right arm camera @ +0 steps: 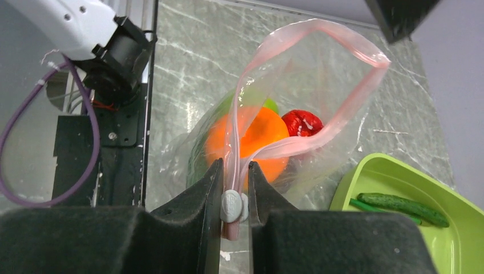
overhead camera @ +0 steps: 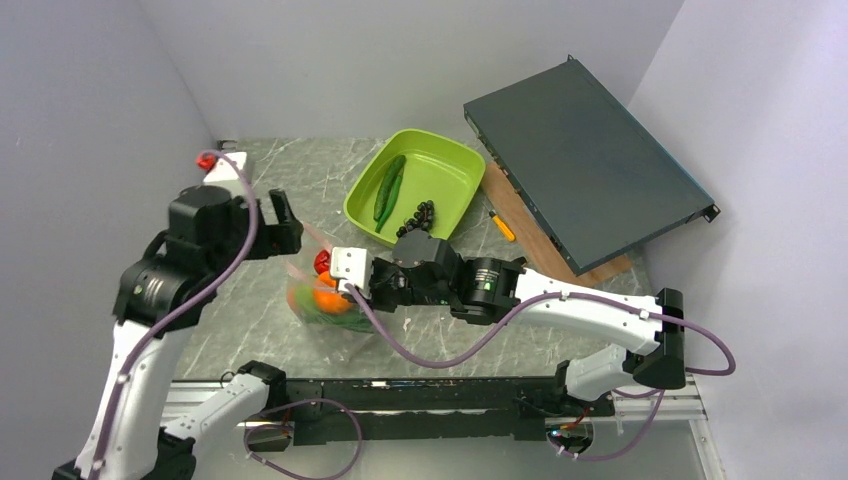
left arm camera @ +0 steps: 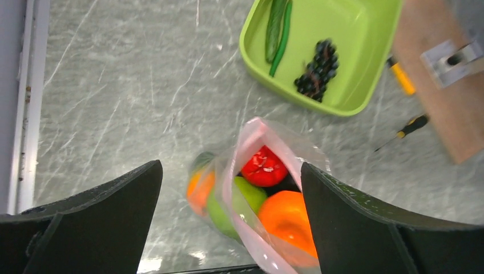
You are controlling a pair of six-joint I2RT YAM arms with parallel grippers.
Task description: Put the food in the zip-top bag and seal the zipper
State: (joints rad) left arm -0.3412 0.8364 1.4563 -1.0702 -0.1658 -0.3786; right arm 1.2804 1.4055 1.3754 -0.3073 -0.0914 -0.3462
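Between the clamped fingers of your right gripper lies the zipper end, the bag gaping just beyond over orange, apple and pepper; hold steady there while the spread left gripper above comes in to grip the bag's open rim.

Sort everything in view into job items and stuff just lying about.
Job: zip-top bag, zipper, orange, red pepper, green apple, cucumber, grapes.
Lying about: screwdrivers, wooden board, dark case, lime tray.
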